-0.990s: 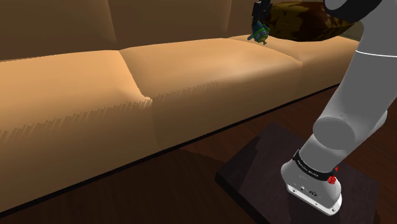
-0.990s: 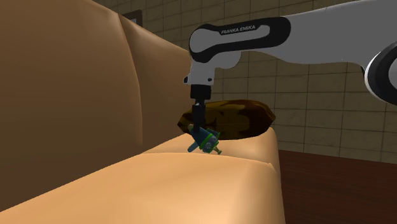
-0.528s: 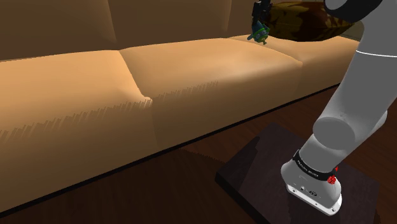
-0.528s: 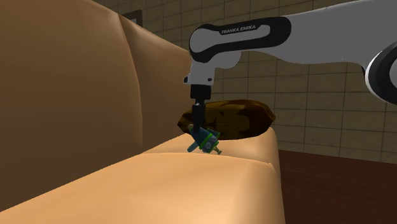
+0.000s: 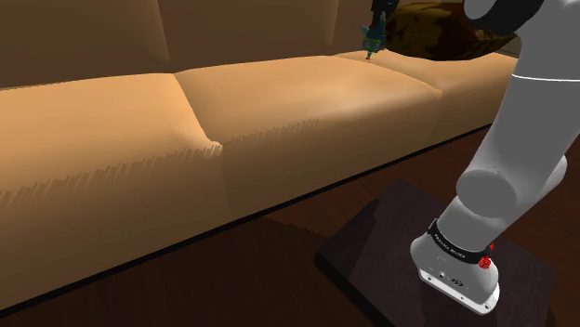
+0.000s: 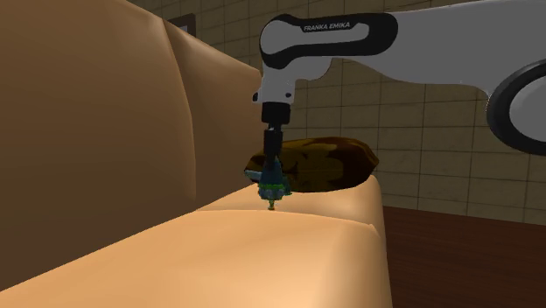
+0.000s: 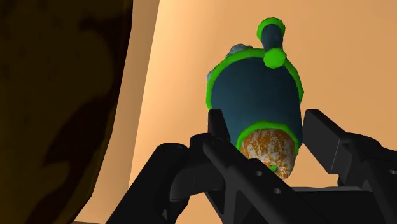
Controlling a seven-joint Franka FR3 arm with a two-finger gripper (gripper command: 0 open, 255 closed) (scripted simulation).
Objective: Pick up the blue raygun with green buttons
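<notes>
Tan sofa (image 5: 307, 102), dark brown mottled cushion (image 6: 324, 162) at far end. Black hand (image 6: 272, 157) grips blue raygun w/ green rings (image 6: 273, 182), nose down.

White arm (image 6: 420, 44) reaches out, hand (image 6: 272, 169) pointing straight down, fingers (image 7: 324, 137) clasping the raygun (image 7: 254, 95)

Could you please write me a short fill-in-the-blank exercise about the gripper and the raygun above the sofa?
1. The gripper is ___ on the blue raygun.
2. The raygun's rings and buttons are ___.
3. The raygun's thin tip points ___ toward the sofa.
Missing words: shut; green; down.
</notes>
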